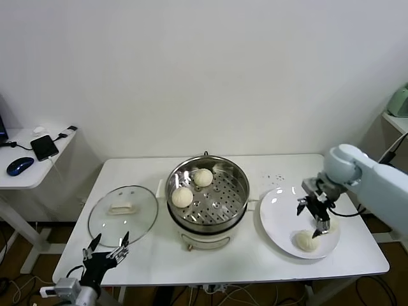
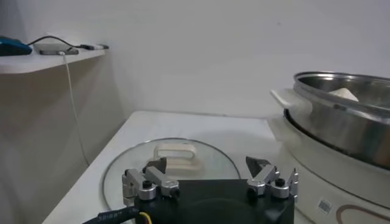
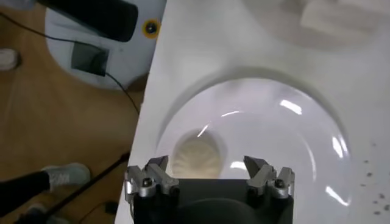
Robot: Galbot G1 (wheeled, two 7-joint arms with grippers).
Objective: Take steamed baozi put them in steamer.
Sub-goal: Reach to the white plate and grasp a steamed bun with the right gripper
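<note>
The steel steamer [image 1: 213, 199] stands mid-table and holds two baozi, one toward the back [image 1: 203, 177] and one toward the left [image 1: 182, 197]. A third baozi [image 1: 306, 240] lies on the front of the white plate [image 1: 280, 210] at the right. My right gripper [image 1: 313, 218] hangs open just above the plate, behind that bun. In the right wrist view the bun [image 3: 196, 156] sits below the open right gripper [image 3: 206, 163], on the plate [image 3: 274, 134]. My left gripper [image 1: 107, 245] is open and empty at the front left. A fourth bun shows on the right of the plate, partly hidden by the right gripper.
The glass lid [image 1: 123, 213] lies flat left of the steamer, just ahead of the left gripper [image 2: 207, 163]; it also shows in the left wrist view [image 2: 177, 155], beside the steamer [image 2: 347, 115]. A side table with phone and mouse [image 1: 19, 166] stands far left.
</note>
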